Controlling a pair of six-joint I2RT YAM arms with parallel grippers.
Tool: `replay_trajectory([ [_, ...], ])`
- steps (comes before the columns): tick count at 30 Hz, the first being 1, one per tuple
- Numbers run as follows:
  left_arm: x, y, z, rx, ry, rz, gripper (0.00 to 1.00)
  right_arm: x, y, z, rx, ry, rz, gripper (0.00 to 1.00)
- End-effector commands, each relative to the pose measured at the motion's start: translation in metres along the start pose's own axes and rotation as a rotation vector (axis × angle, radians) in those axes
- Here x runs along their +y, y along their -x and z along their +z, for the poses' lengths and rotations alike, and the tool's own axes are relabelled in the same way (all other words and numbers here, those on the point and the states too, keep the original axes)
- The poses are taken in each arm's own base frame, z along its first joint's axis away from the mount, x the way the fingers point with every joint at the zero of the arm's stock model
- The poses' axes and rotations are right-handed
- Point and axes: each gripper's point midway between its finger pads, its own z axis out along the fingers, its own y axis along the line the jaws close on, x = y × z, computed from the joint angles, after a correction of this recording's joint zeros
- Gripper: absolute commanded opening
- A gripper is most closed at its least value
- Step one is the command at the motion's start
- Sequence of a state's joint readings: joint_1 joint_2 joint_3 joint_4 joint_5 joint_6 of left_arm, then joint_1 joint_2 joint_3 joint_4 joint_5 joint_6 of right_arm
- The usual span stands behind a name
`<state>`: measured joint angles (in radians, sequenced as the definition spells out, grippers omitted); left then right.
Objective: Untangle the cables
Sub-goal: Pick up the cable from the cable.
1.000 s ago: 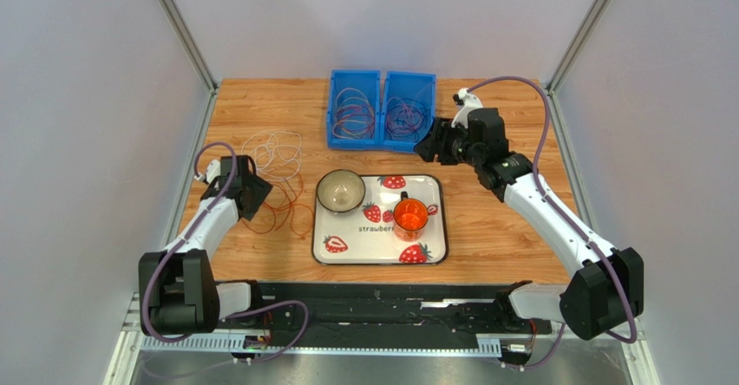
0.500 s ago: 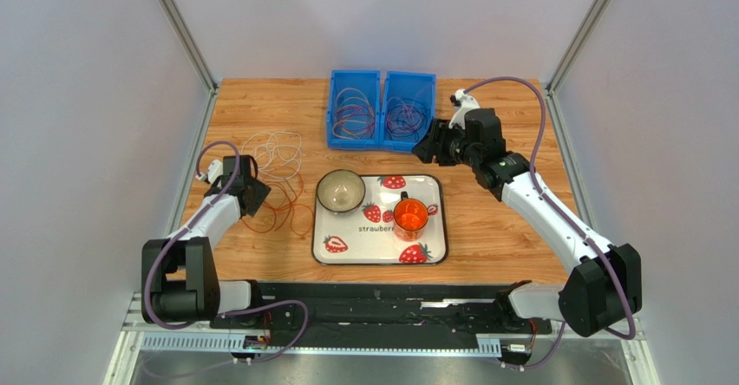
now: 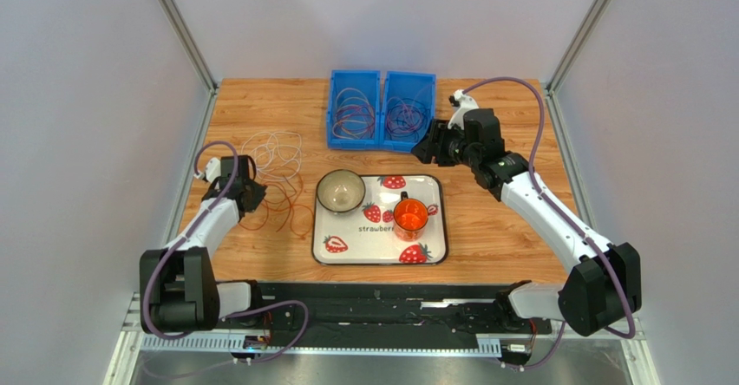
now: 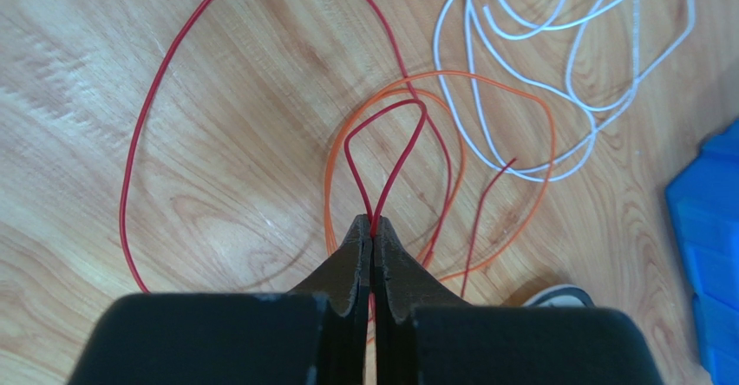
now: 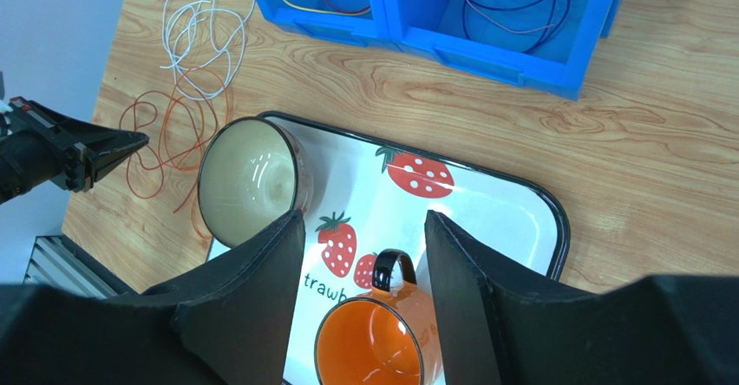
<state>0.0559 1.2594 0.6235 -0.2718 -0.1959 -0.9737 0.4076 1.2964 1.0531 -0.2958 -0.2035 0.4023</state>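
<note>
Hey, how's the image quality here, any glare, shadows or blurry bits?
Left wrist view: sharp, the red cable casts a soft shadow on the wood; the left gripper is a dark mass. Right wrist view: a streak of glare on the tray. Top external view: even light, but the white cable is barely resolved.

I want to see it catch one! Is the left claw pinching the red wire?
Yes, the left gripper is shut tight on a loop of the red wire, pinched right at its tips.
</note>
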Motion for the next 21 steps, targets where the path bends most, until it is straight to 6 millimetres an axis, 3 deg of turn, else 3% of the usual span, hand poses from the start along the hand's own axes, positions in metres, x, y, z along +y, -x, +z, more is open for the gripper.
replay_trajectory([
  [1, -0.024, 0.028, -0.032, -0.081, -0.097, 0.019, 0.0, 0.025, 0.017, -0.002, -0.041, 0.068, -0.02, 0.57],
  [6, -0.051, 0.051, -0.082, -0.144, -0.22, 0.054, 0.0, 0.061, 0.024, -0.007, -0.044, 0.176, -0.063, 0.57],
  [12, -0.089, 0.066, -0.142, -0.159, -0.378, 0.145, 0.0, 0.123, 0.031, -0.014, -0.028, 0.4, -0.084, 0.58],
  [17, -0.111, 0.065, -0.187, -0.147, -0.498, 0.228, 0.0, 0.176, 0.038, -0.023, 0.008, 0.636, -0.073, 0.59],
  [21, -0.122, 0.059, -0.211, -0.116, -0.586, 0.29, 0.0, 0.217, 0.035, -0.033, 0.029, 0.757, -0.102, 0.59],
])
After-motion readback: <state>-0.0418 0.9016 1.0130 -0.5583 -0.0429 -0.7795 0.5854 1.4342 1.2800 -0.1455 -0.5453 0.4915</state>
